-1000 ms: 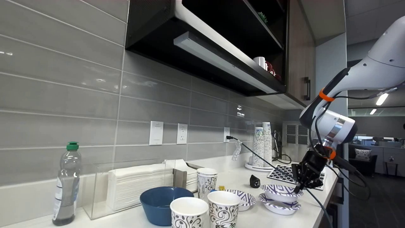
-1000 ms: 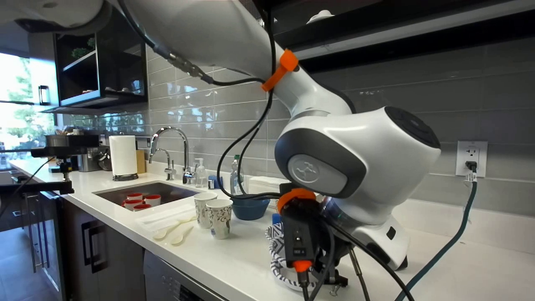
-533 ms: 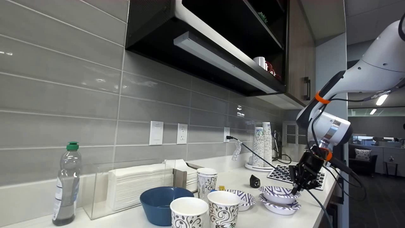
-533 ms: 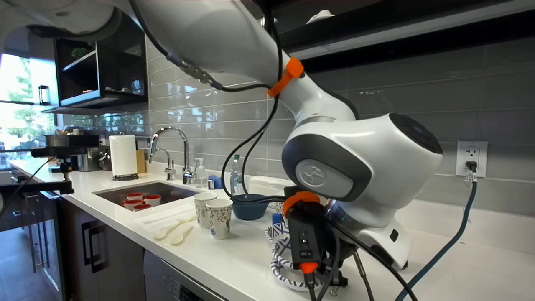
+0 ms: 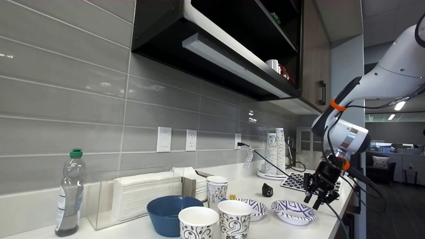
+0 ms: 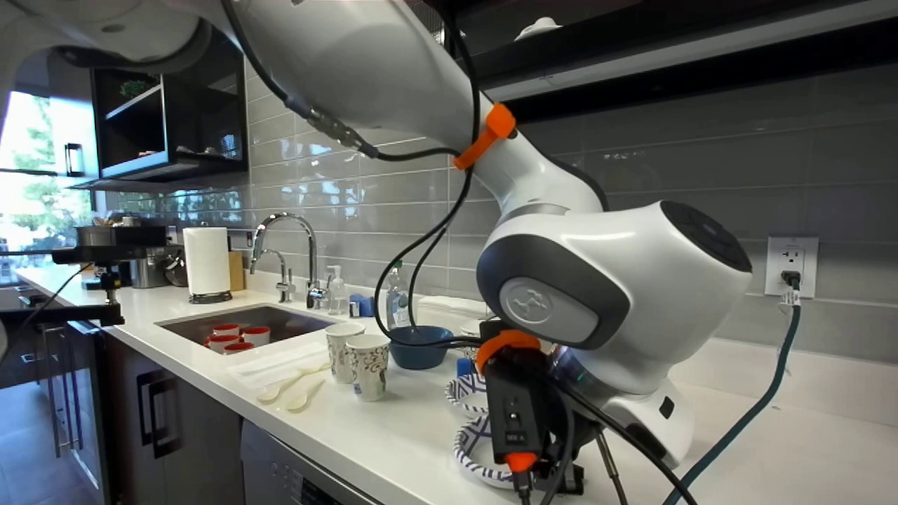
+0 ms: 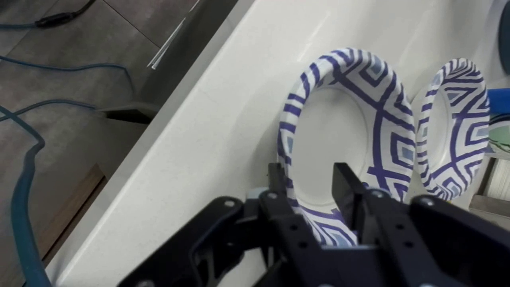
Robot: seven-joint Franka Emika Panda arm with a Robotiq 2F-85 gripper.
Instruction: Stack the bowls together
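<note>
– Done yet?
– Not by the look of it. In sight on the surface (image 7: 223,131): a near bowl (image 7: 338,139), just by the gripper (image 7: 310,171), and a far bowl (image 7: 454,129) just beside, both patterned, separate rather than stacked. Touching or not, hard to say.
– Anything nested in the near bowl?
– Can't tell; just one rim to go by. Perhaps partly stacked, then, perhaps not at all.
– And left to do?
– Presumably lift one and seat it in the other.
– Holding anything?
– No. Spread apart, clamped on nothing, poised at the near bowl's rim. Contact with it: impossible to judge.
– Anything in the way?
– Around the far bowl, plenty: a blue item (image 7: 499,101) just beyond, a plain blue bowl (image 5: 162,217) farther along and, hiding part of the far bowl in an exterior view, a paper cup (image 5: 234,219). Behind both bowls there, a small dark object (image 5: 267,190). Also a teal cable (image 7: 20,215), trailing beyond the surface's edge.
</note>
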